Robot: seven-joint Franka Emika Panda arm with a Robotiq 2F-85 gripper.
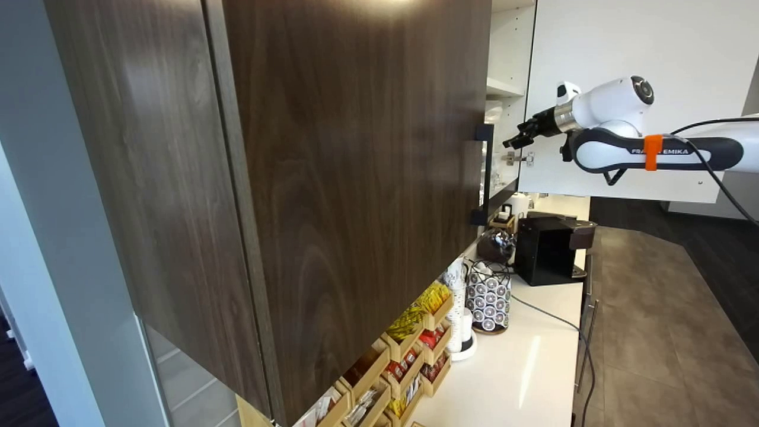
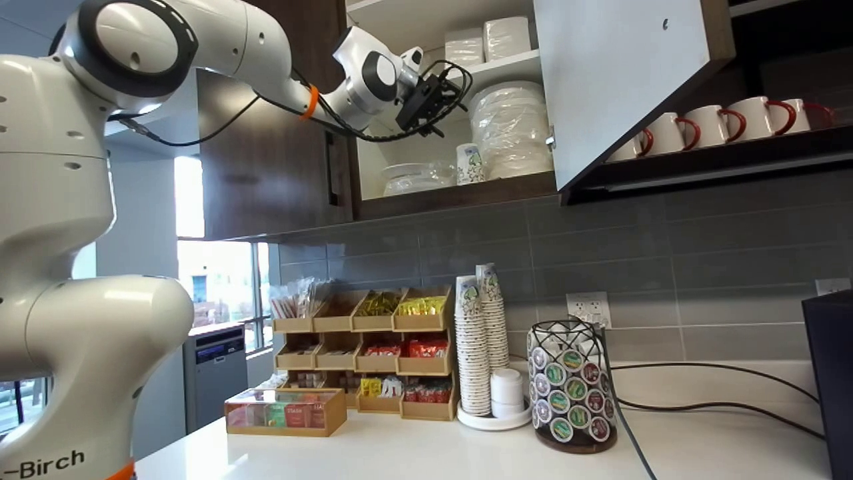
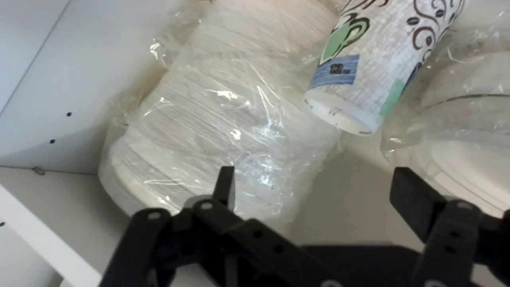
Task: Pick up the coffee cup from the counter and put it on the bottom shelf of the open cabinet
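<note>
The coffee cup [image 2: 470, 163], a patterned paper cup, stands upside down on the bottom shelf [image 2: 426, 201] of the open cabinet [image 2: 620, 73]. It also shows in the wrist view [image 3: 370, 67], its base towards me, between wrapped white stacks. My gripper [image 2: 448, 120] is at the cabinet opening, higher than the cup and apart from it. In the wrist view the fingers of my gripper [image 3: 314, 175] are wide apart with nothing between them. An exterior view also shows the gripper [image 1: 513, 136] by the open door. The counter [image 2: 373, 460] runs below; the cup's rim is out of the wrist view.
Wrapped plates [image 2: 512, 130] stand right of the cup, a lower wrapped stack [image 2: 416, 179] left of it. An upper shelf [image 2: 503, 69] is above. Below are stacked cups [image 2: 472, 353], a pod holder [image 2: 572, 393] and a packet rack [image 2: 376, 343]. A closed dark door [image 1: 356, 148] has a bar handle.
</note>
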